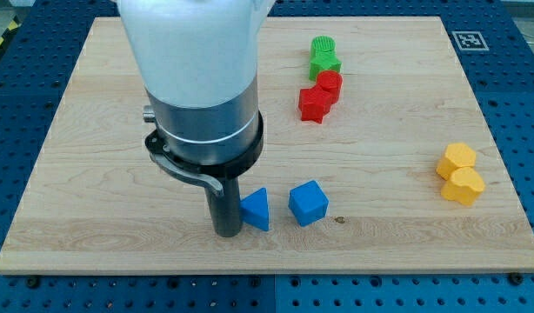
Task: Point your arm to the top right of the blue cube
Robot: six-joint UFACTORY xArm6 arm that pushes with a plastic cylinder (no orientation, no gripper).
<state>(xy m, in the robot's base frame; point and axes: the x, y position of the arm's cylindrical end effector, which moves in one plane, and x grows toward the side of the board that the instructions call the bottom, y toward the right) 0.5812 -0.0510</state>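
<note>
The blue cube [308, 203] sits on the wooden board [380, 156] near the view's bottom middle. A blue triangular block [256, 209] lies just to its left. My tip [228, 230] is at the bottom of the dark rod, touching or almost touching the left side of the blue triangular block. The tip is left of the blue cube and slightly lower in the view, with the triangular block between them. The arm's large white and grey body hides the board behind it at upper left.
Two green blocks [323, 56] sit at the view's top middle, with two red blocks [320, 96] just below them. Two yellow blocks [460, 173] sit near the board's right edge. A marker tag [466, 39] is at the top right corner.
</note>
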